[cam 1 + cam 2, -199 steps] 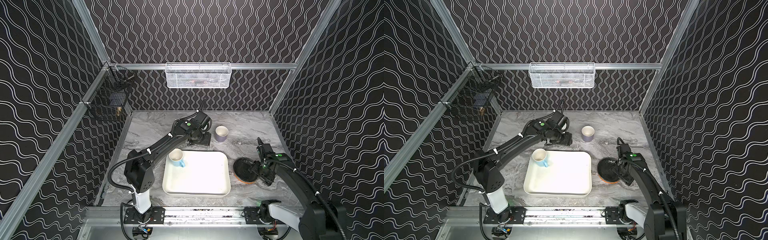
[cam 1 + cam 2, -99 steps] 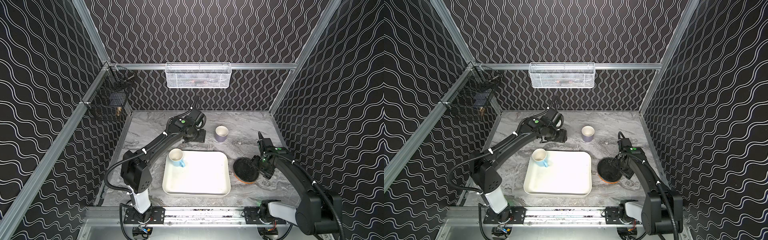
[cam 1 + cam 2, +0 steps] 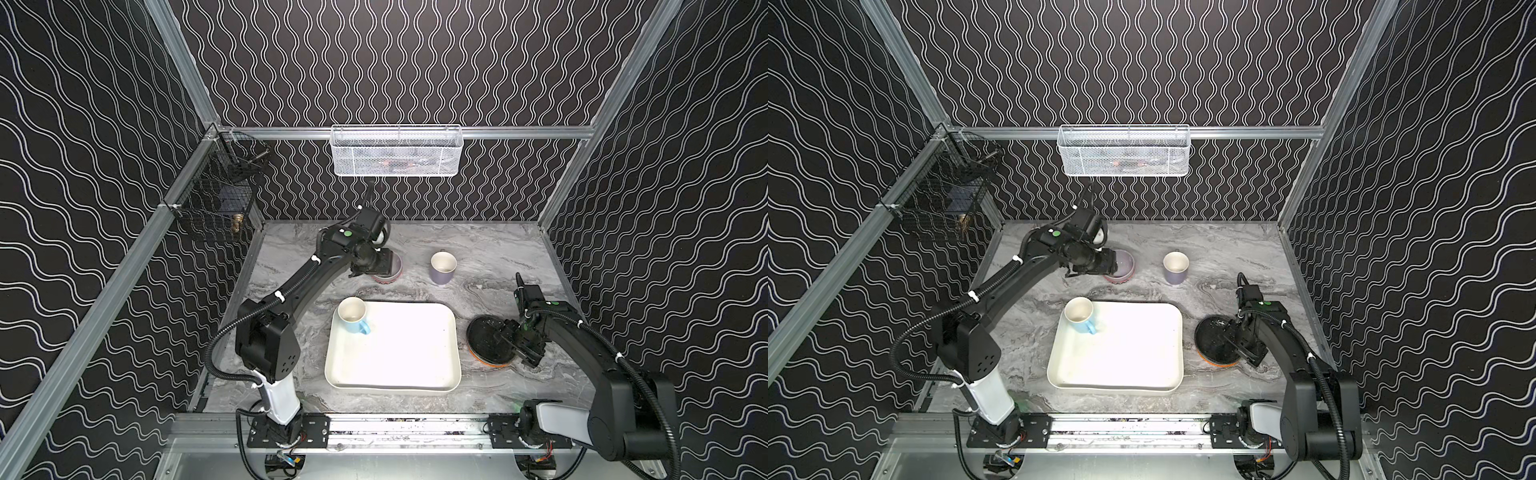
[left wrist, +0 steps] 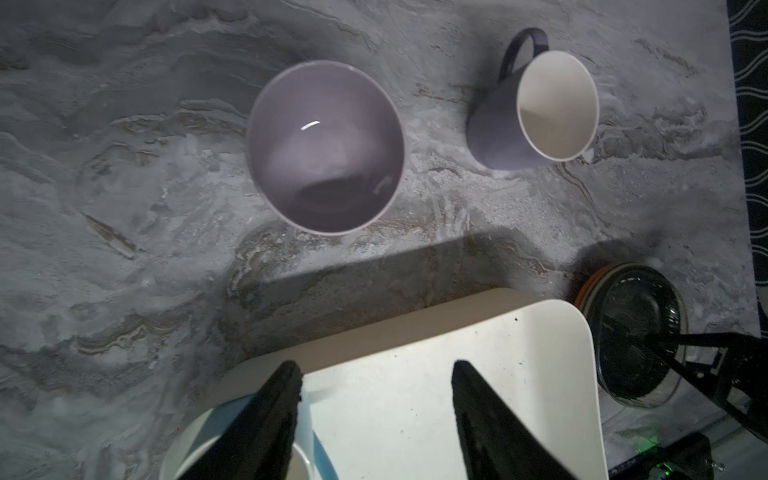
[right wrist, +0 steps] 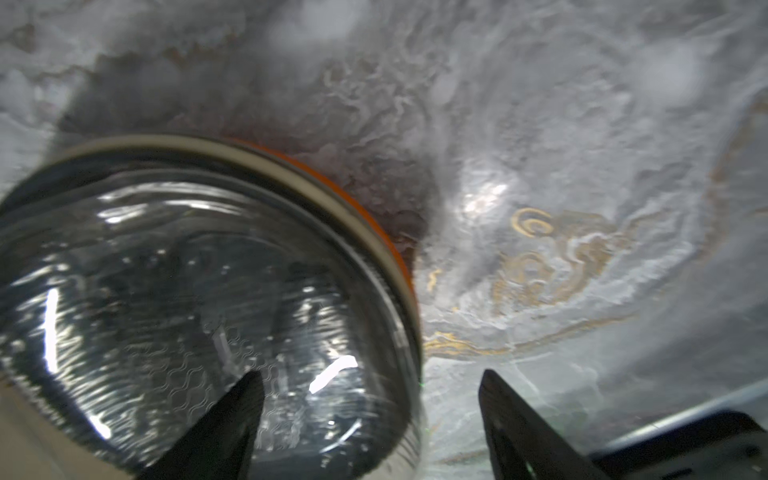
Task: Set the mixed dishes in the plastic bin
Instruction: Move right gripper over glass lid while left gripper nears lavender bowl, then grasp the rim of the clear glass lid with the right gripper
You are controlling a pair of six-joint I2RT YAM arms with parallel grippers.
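Black wire basket: hangs on the side rail at the upper left in both top views.
Left gripper: raised at centre left in both top views, over the near side of the stacked bowls. The fingers stand apart with nothing between them.
Lavender bowl: upright, nested in the red-orange patterned bowl on the marble-look tabletop. It sits behind the bin and is partly covered by the left arm in both top views.
Light blue mug: upright inside the bin, in its upper-left corner, handle toward the bin's middle.
White wire-mesh basket: hangs on the back rail, upper centre.
Plastic bin: cream-white, lower centre of both top views. It holds only the blue mug.
Lavender-grey mug: upright on the tabletop right of the bowls, apart from them and behind the bin's right corner.
Plate stack: just right of the bin. A clear glass plate lies on top with black showing through it. A pale yellow rim and an orange rim lie below.
Right gripper: low at the stack's right edge, fingers spread. One finger is over the glass and the other is beyond the rim. Contact cannot be told.
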